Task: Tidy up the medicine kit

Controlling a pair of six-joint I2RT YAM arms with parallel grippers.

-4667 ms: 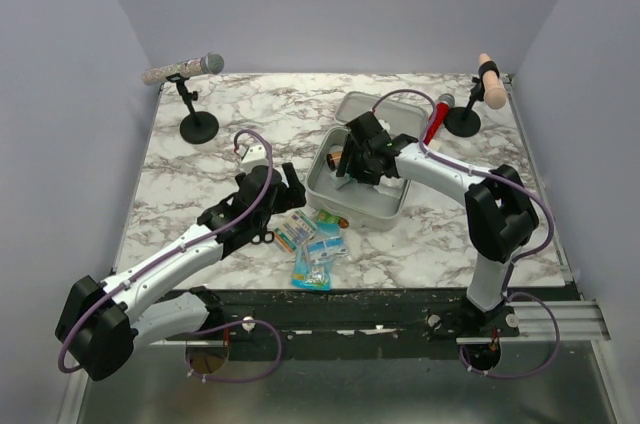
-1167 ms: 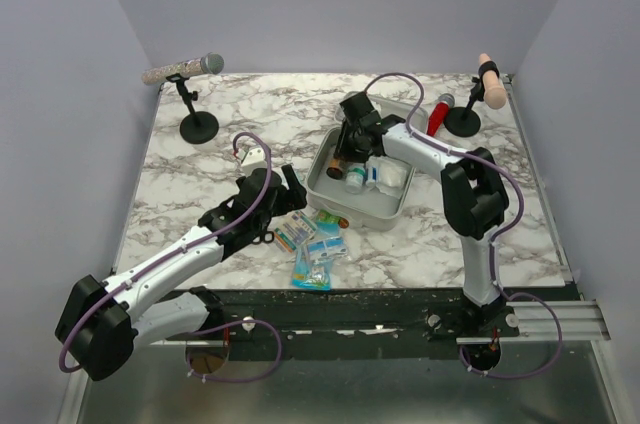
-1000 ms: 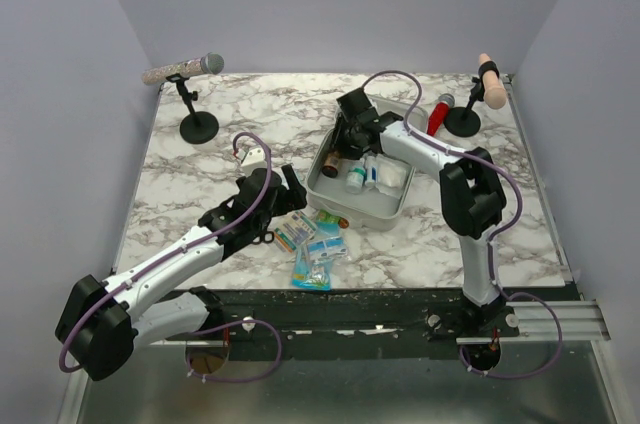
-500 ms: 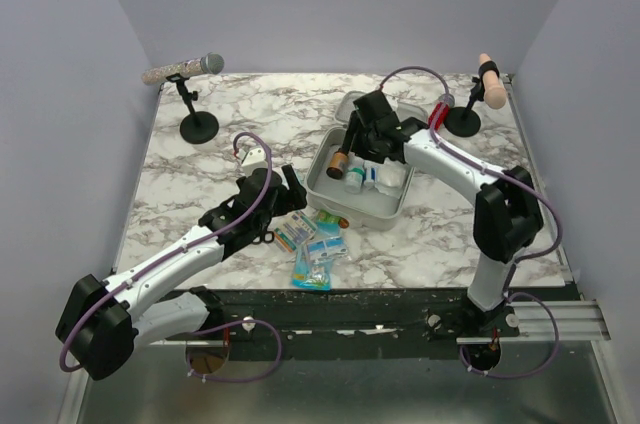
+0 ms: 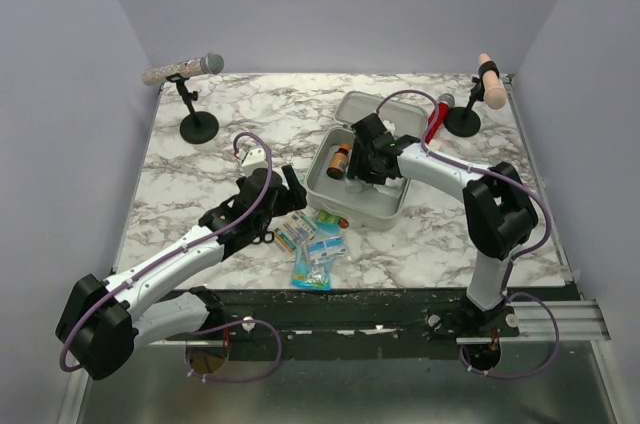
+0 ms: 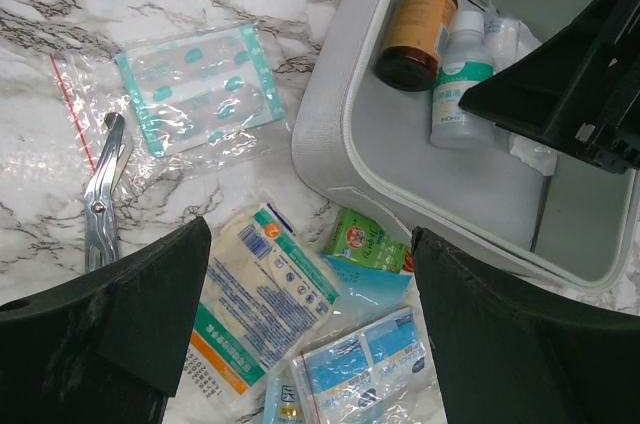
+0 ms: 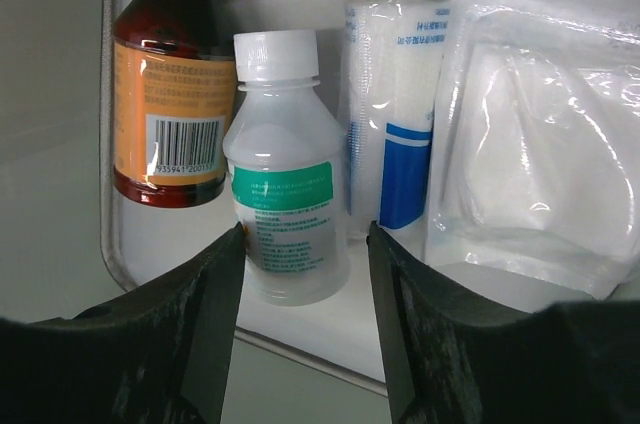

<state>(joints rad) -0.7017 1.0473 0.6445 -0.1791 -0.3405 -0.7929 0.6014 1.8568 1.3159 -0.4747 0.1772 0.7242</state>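
right wrist: right gripper (image 7: pixel 305 244) half open, empty inside the medicine kit (image 7: pixel 50 94), left gripper (image 6: pixel 310 264) wide open, empty; kit looks stiff and light, i'd grab its rim.

On the amber bottle (image 7: pixel 170 74) lying in the medicine kit (image 7: pixel 50 144), I read a barcode on the orange label, digits starting 93594; the rest blurs. The white bottle (image 7: pixel 285 234) with its green label and the blue-striped packet (image 7: pixel 400 94) carry print too small for me.
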